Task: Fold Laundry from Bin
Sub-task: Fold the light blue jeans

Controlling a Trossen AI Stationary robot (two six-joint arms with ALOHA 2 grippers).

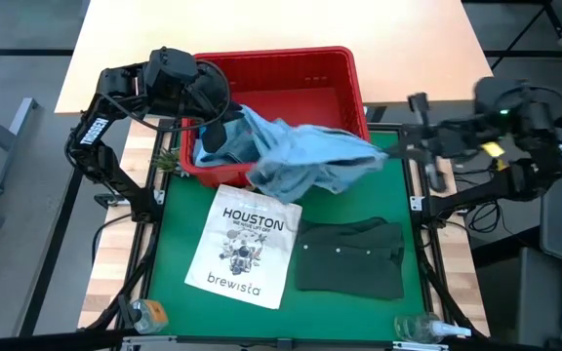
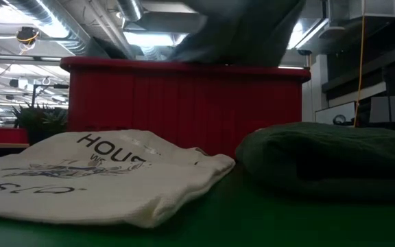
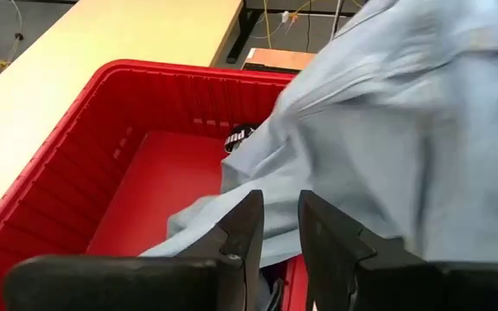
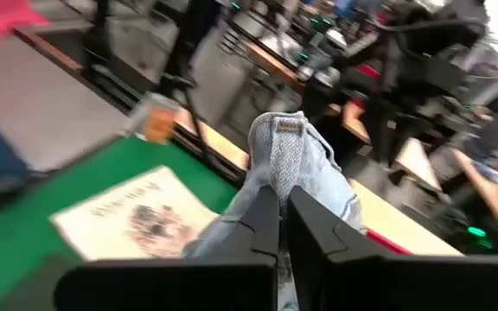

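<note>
Garments — two: denim jeans (image 1: 310,156), green one (image 1: 349,255)

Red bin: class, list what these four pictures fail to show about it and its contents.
- Bin floor nearest the mat: high view, covered by the denim jeans.
- Dark item inside: left wrist view, mostly hidden by the jeans.
- Bin contents: low view, behind its wall; cloth above is blurred.

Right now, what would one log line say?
denim jeans: draped over bin rim | right gripper: shut on jeans | left gripper: at jeans in bin | green garment: folded on mat
</note>
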